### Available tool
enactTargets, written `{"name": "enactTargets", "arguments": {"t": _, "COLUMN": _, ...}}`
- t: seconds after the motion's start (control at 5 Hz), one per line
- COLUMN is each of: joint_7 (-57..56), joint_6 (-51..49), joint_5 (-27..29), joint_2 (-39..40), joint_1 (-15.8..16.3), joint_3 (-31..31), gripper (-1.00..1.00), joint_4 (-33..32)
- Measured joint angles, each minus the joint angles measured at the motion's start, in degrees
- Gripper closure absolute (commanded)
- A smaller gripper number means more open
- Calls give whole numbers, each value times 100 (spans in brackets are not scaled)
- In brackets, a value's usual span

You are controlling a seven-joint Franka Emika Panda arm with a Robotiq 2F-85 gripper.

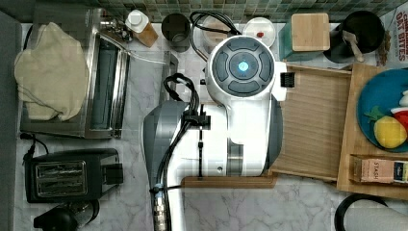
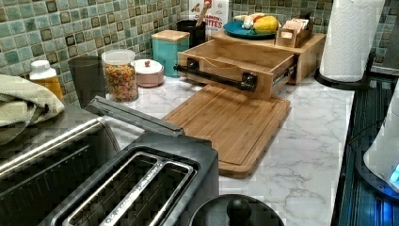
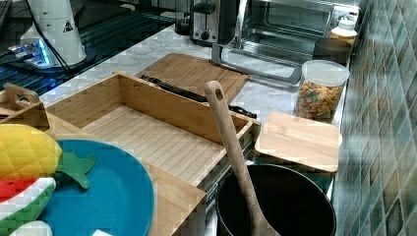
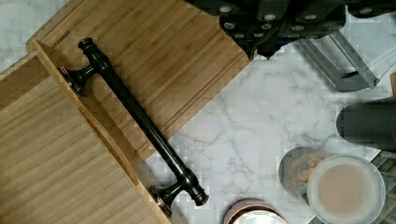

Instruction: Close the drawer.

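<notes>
Drawer (image 3: 147, 132) fully open above cutting board (image 3: 194, 71)

The drawer (image 2: 234, 60) is a wide, shallow tray of light grained wood with thin raised walls and a bare, flat bottom, and it stands pulled well out of the wooden stand (image 2: 308, 52), level and open to the top. A long dark metal handle (image 4: 140, 119) runs across its front panel on two posts, and that front end hangs over the near edge of the cutting board (image 2: 230, 123) on the bench. In the top view the drawer (image 1: 315, 120) reaches from the stand towards the top view's left.
</notes>
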Motion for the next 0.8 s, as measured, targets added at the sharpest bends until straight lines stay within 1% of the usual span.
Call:
{"name": "enactTargets", "arguments": {"t": 0.4, "joint_7": 0, "joint_6": 98, "joint_5": 0, "joint_2": 66, "joint_1": 0, "joint_3": 0, "gripper": 100, "joint_4": -34}}
{"name": "enactTargets", "arguments": {"t": 0.8, "joint_7": -94, "joint_6": 477, "joint_5": 0, "joint_2": 199, "joint_1": -5, "joint_3": 5, "gripper": 100, "joint_4": -319}}
